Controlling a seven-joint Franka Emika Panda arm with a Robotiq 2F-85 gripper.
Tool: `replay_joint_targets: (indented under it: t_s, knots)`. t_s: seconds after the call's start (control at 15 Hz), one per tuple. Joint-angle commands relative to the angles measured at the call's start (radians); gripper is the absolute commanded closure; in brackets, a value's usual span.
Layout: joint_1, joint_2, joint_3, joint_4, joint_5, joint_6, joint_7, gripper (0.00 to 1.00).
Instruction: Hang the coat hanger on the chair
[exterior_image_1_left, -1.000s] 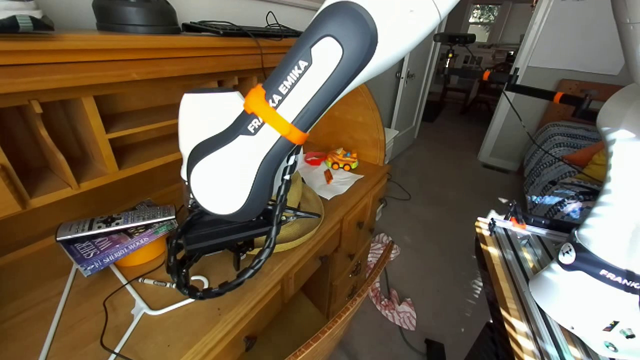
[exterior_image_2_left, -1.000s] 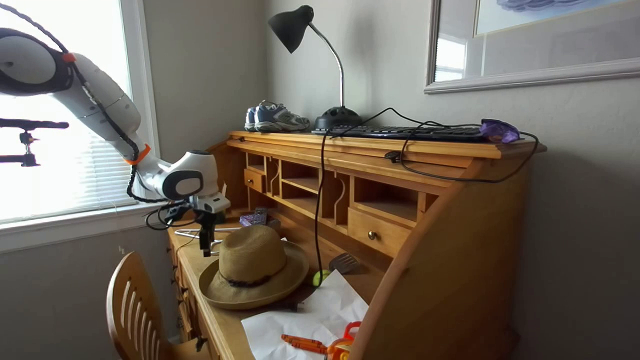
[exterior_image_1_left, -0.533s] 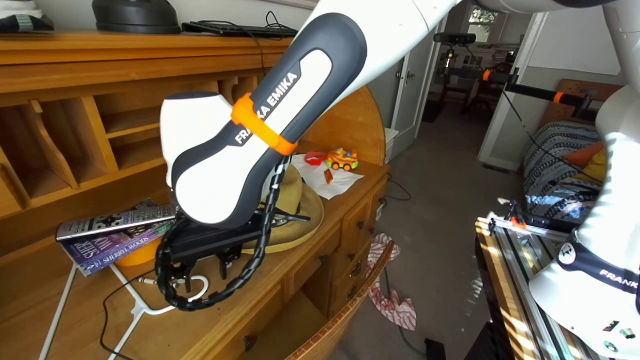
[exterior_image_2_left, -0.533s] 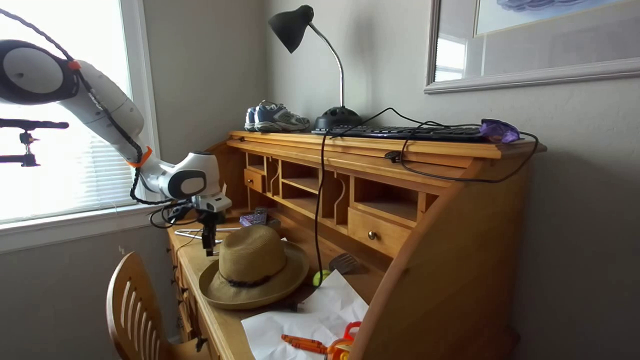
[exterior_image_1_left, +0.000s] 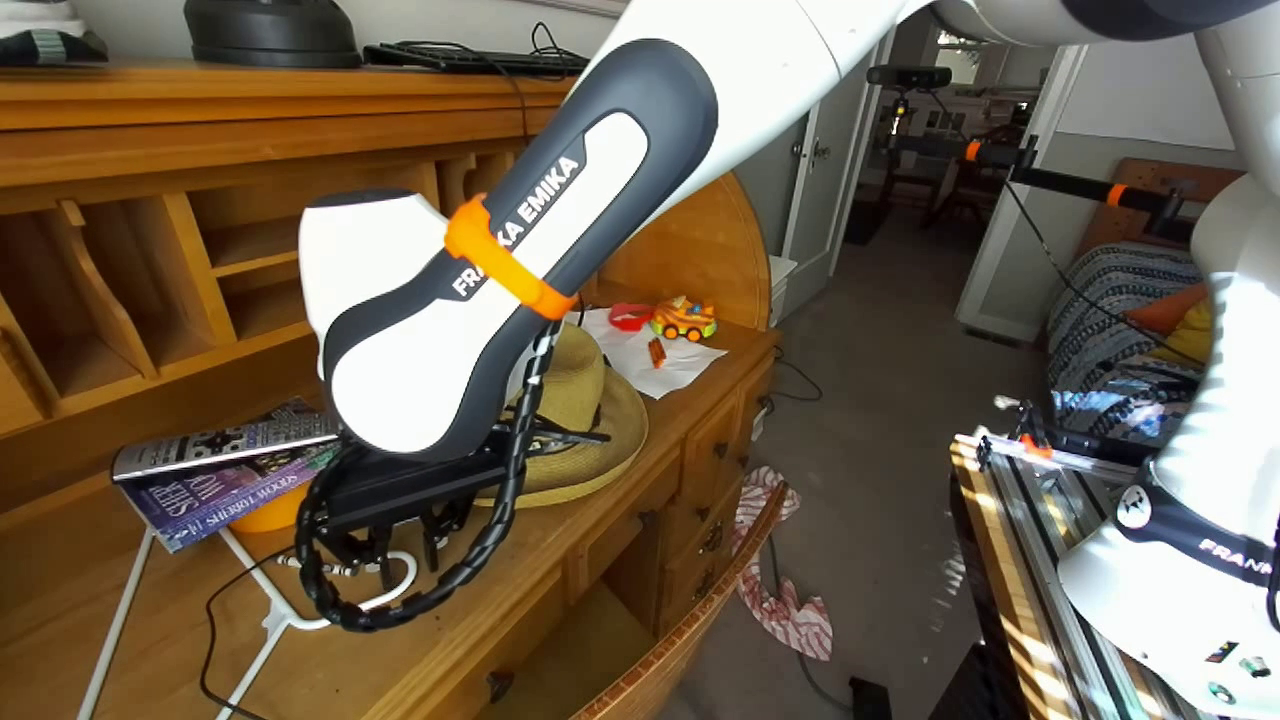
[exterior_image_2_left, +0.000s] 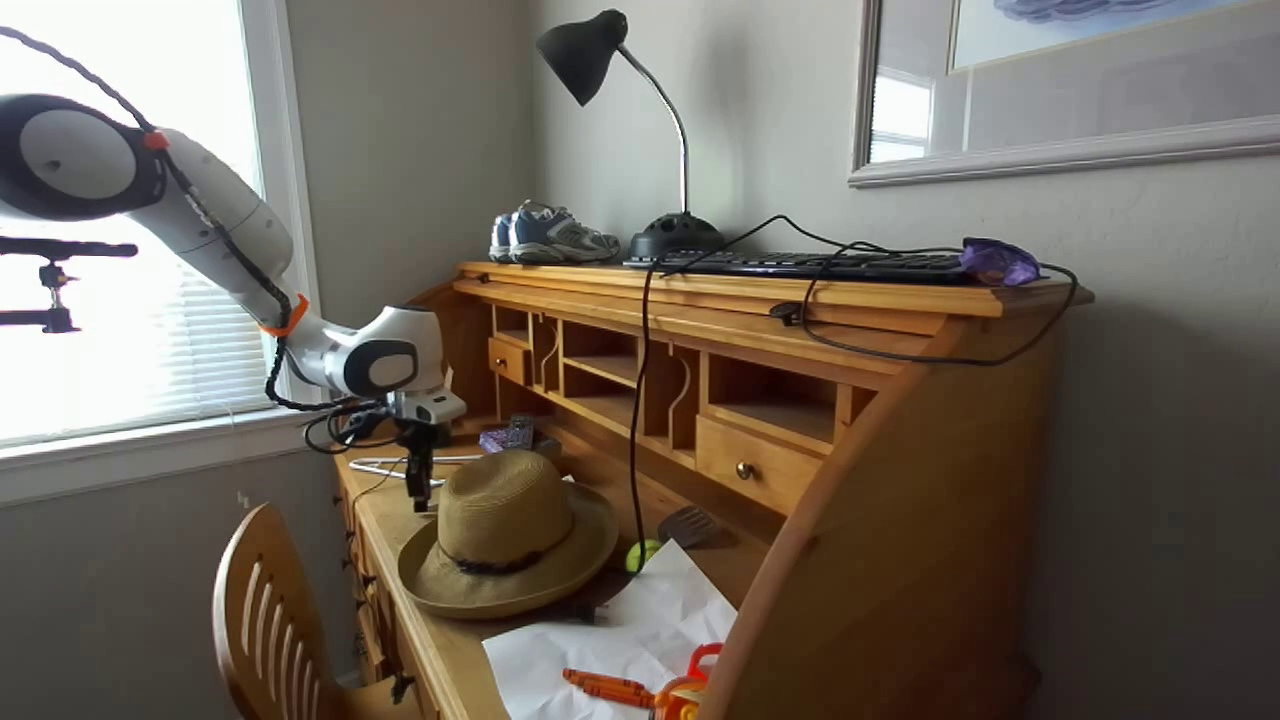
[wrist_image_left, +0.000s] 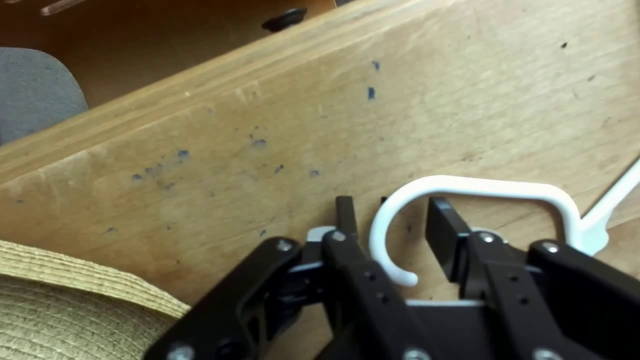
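The white coat hanger lies flat on the desk, partly covered by a book stack in an exterior view. Its hook curls between the fingers of my gripper in the wrist view. Both fingers stand apart, the right one inside the hook's curve and the left one just outside it. No contact with the hook is clear, so the jaws are partly open. A wooden chair with a slatted back stands against the desk front in an exterior view. Only its curved top edge shows from the opposite angle.
Beside the gripper sits a straw hat, its brim near the jaws. Books with a remote on top rest by the hanger. A thin black cable crosses the desk near it. White paper lies beyond the hat.
In an exterior view my gripper has moved left and slightly down to the hanger's hook. Its fingers have come closer together. The hanger, hat and chair have stayed put.
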Motion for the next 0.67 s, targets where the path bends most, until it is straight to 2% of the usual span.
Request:
replay_joint_targets:
  t_s: [0.0, 0.13, 0.2, 0.33, 0.47, 0.6]
  knots:
    - [0.010, 0.036, -0.012, 0.047, -0.026, -0.032, 0.035, 0.58]
    - [0.011, 0.043, -0.015, 0.052, -0.029, -0.030, 0.036, 0.65]
    - [0.012, 0.046, -0.018, 0.054, -0.031, -0.027, 0.036, 0.86]
    - [0.012, 0.048, -0.021, 0.059, -0.035, -0.025, 0.040, 0.91]
    - [0.013, 0.042, -0.024, 0.059, -0.037, -0.021, 0.046, 1.00]
    - [0.011, 0.028, -0.016, 0.054, -0.030, -0.021, 0.047, 0.97]
